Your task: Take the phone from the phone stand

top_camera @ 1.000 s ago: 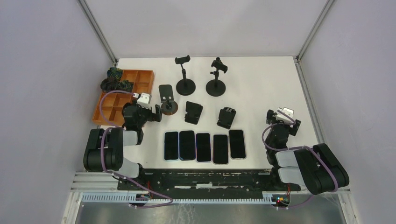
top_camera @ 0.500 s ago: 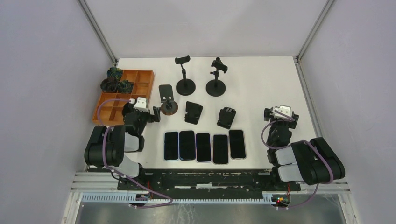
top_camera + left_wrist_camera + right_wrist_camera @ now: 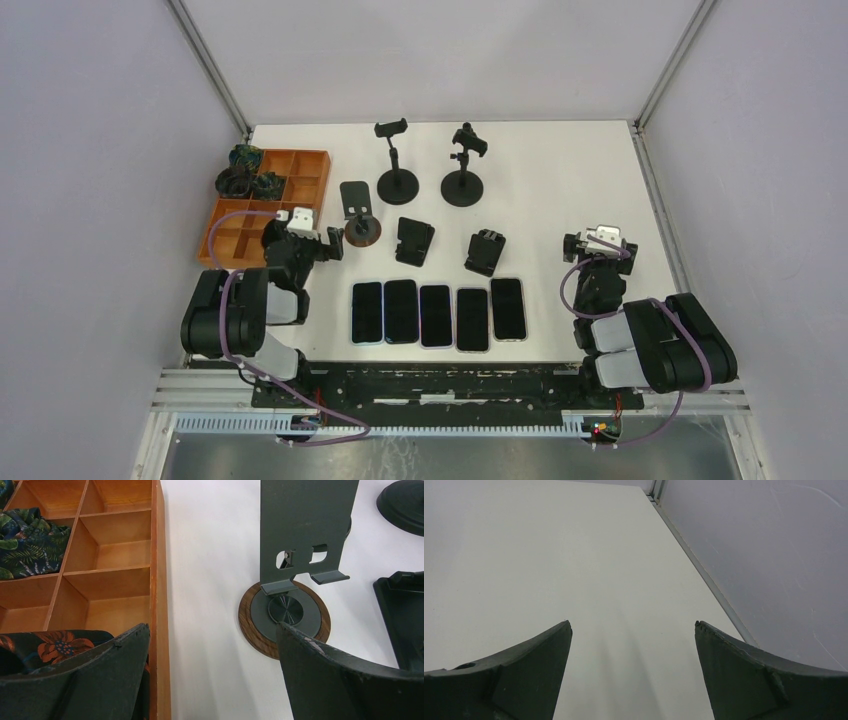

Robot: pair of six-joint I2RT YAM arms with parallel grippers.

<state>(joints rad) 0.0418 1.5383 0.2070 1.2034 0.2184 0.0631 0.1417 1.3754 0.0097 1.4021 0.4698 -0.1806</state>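
**Both claws wide, holding nothing; phones flat on the table**

Left claw point(image 3: 212, 626): jaws spread wide, nothing between them. It sits low at the left side of the table point(image 3: 560, 180), just beside the right wall of the orange tray point(image 3: 160, 580), and faces the plate stand point(image 3: 306, 530). That stand has a grey upright plate on a round base with a wood-look ring. The claw does not touch it.

Right claw point(image 3: 633, 622): jaws also wide, nothing gripped. It is at the right side of the table, right of the phones, and its camera sees only bare tabletop and the side wall.

Row of phones point(image 3: 437, 313): five dark phones lie flat side by side near the arm bases, screens up, in front of all the stands.

Other stands: two clamp stands on round bases point(image 3: 397, 160) at the back and two black folding stands point(image 3: 414, 241) just behind the row. I cannot tell which stand is the task's.

The tray holds patterned cloth point(image 3: 30, 540), probably folded fabric, in its left compartments.
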